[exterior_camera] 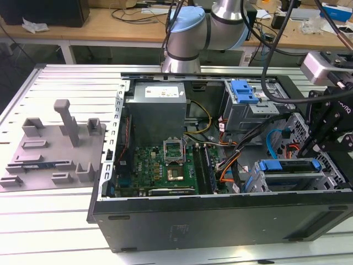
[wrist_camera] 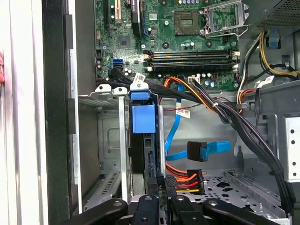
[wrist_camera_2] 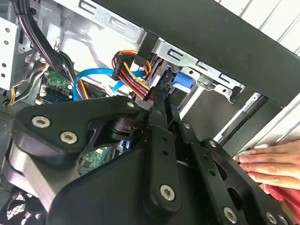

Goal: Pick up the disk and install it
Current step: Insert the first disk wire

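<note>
The claw was seen in the first wrist view with its fingers pressed close together, only a thin gap left between them, and it was held at the near end of the disk. The disk was stood on edge in a grey metal bay inside the open computer case, framed by its blue carrier, and its length was run straight away from the claw toward the motherboard. Whether the disk was actually touched by the claw could not be told. Just beside the disk, a blue data cable and a bundle of orange, red and black power wires were draped across the floor of the case. In the exterior view, the case was laid on its side on the slatted worktop, with the disk's bay set at the exterior view's right. A separate blue latch was fixed atop the upper drive cage, well apart from the disk. In the second wrist view, a person's hand was laid flat outside the case wall.
</note>
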